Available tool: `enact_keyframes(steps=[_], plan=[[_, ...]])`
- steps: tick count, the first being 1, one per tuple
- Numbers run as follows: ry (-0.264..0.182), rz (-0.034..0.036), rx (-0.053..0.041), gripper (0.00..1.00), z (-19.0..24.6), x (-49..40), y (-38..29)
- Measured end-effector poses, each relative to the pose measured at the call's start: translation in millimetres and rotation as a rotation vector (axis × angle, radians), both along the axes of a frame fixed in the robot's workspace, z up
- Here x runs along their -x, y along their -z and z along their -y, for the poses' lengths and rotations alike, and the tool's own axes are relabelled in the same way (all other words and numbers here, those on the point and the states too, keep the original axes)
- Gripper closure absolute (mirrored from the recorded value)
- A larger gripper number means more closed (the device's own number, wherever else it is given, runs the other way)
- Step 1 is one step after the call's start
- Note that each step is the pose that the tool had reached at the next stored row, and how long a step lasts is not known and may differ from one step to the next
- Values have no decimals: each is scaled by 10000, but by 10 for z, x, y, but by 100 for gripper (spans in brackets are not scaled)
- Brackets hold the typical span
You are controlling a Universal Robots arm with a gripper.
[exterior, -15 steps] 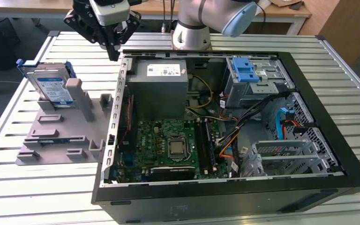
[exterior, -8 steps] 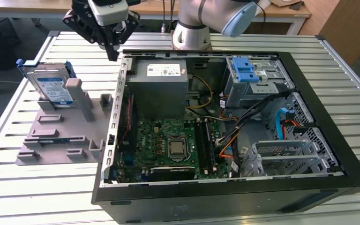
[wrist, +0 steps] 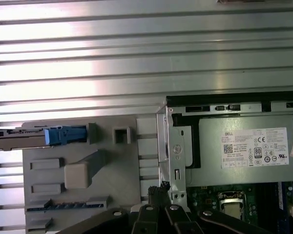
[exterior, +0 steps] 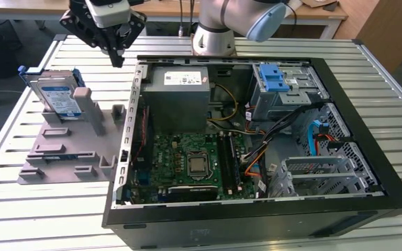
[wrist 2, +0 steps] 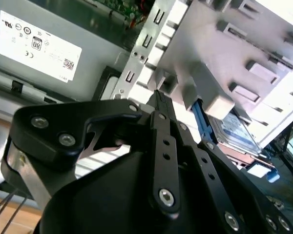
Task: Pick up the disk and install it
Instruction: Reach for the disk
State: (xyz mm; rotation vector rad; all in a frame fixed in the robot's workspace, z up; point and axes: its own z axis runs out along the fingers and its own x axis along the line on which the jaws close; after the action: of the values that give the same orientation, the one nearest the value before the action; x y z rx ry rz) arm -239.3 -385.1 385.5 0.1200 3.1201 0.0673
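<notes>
One disk (exterior: 56, 97) was recorded: a flat rectangular metal drive bearing a white-and-blue label, fitted with blue plastic rails along its edges. It was found standing on edge in a slot at the far end of one grey plastic stand (exterior: 61, 151), which was laid on the slatted metal table (exterior: 33, 219) at the exterior view's left of one open black computer case (exterior: 257, 222). In the first wrist view the disk (wrist: 19, 139) was seen edge-on. Inside the case were counted one grey power box (exterior: 180, 97) with a white sticker, one green circuit board (exterior: 187, 157), and one metal drive cage (exterior: 288, 97) carrying one blue tab (exterior: 274, 78). One gripper (exterior: 119, 61) was noted above the table between disk and case, its fingers pressed together with nothing held, touching neither.
</notes>
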Motion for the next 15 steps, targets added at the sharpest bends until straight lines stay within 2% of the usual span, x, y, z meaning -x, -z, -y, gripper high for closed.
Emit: enact_keyframes(steps=[3, 7, 10, 15], plan=[[0, -32, 1, 89, -24, 76, 3], [-2, -40, 0, 89, -70, 205, 14], [0, -42, 1, 89, -109, 324, 32], [-1, -43, 0, 89, -145, 548, 58]])
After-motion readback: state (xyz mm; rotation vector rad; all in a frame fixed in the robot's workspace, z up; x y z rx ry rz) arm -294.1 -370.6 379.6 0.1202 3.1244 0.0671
